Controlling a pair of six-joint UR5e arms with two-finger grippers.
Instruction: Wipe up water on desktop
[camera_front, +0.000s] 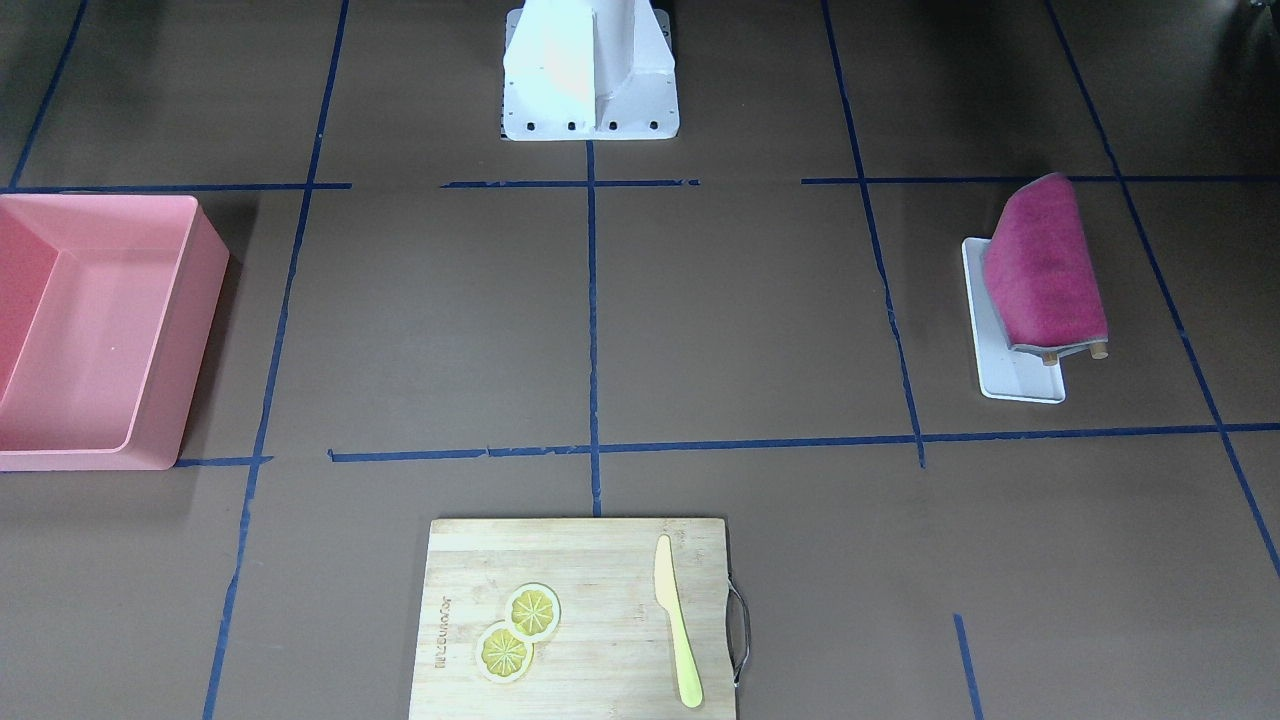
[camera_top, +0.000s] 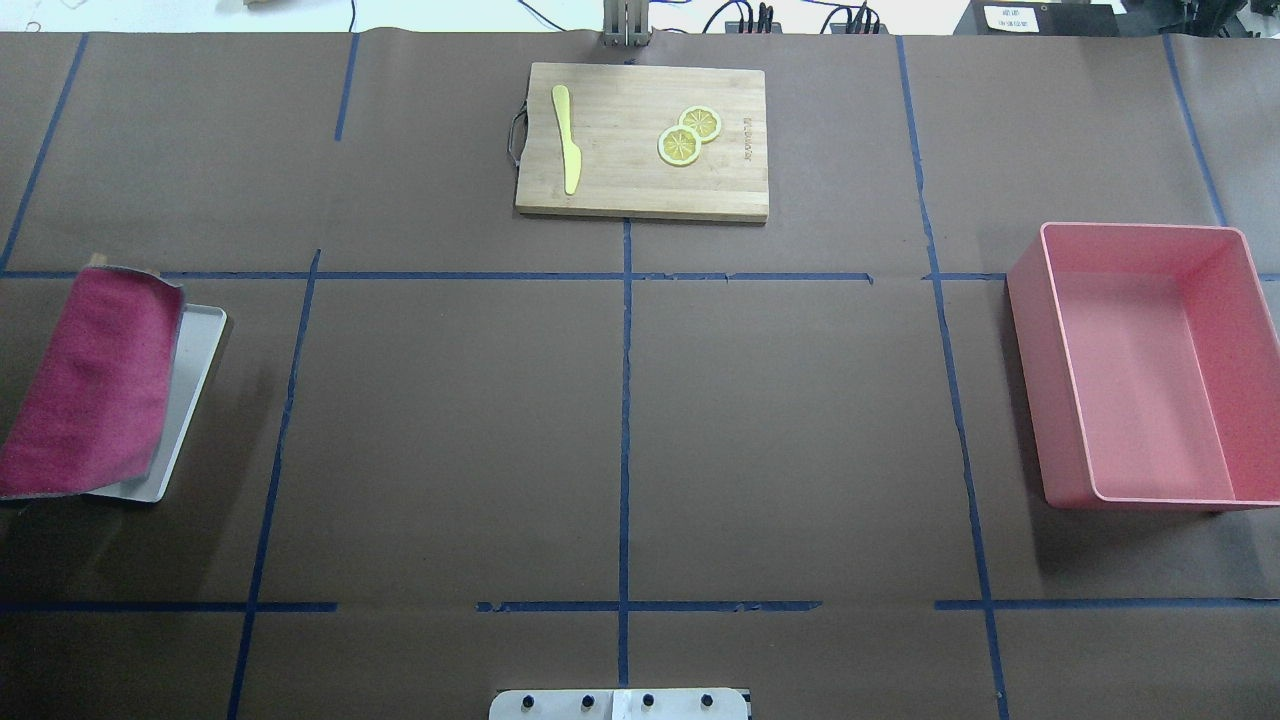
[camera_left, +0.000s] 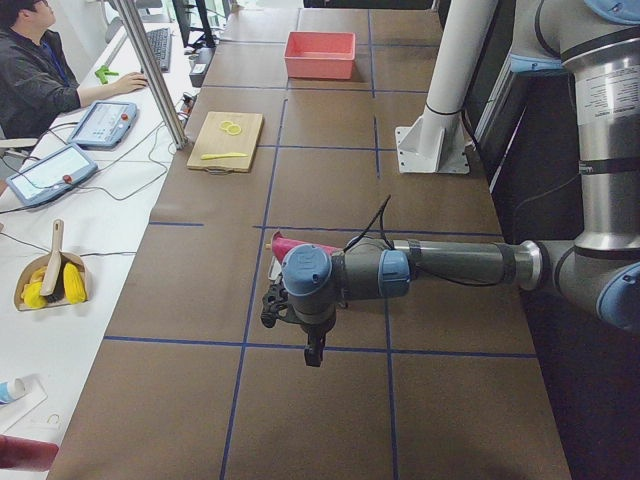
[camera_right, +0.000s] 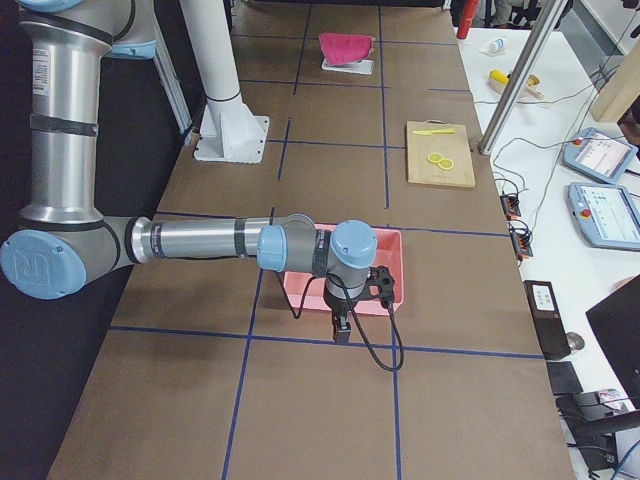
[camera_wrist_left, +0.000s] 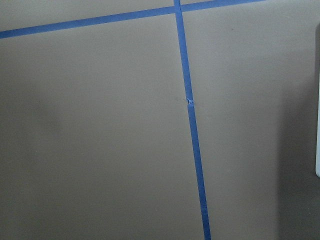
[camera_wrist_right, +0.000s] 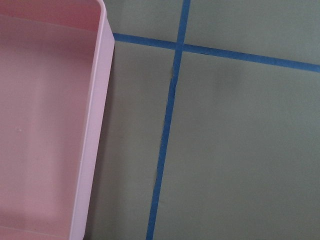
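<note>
The brown desktop (camera_top: 450, 420) with its blue tape grid fills every view; I can make out no water on it. A magenta cloth (camera_top: 90, 385) hangs over a rack on a white tray (camera_front: 1020, 385) at the robot's left end. My left gripper (camera_left: 315, 352) hovers above the desktop close to that cloth (camera_left: 290, 243); it shows only in the left side view, so I cannot tell its state. My right gripper (camera_right: 341, 328) hangs beside the pink bin (camera_right: 395, 270); only the right side view shows it, so I cannot tell there either.
The pink bin (camera_top: 1030, 380) sits at the robot's right end. A bamboo cutting board (camera_top: 620, 180) with two lemon slices (camera_top: 688, 135) and a yellow knife (camera_top: 566, 135) lies at the far edge. The white robot base (camera_front: 590, 70) stands at the middle of the near edge. A person (camera_left: 30, 70) sits beyond.
</note>
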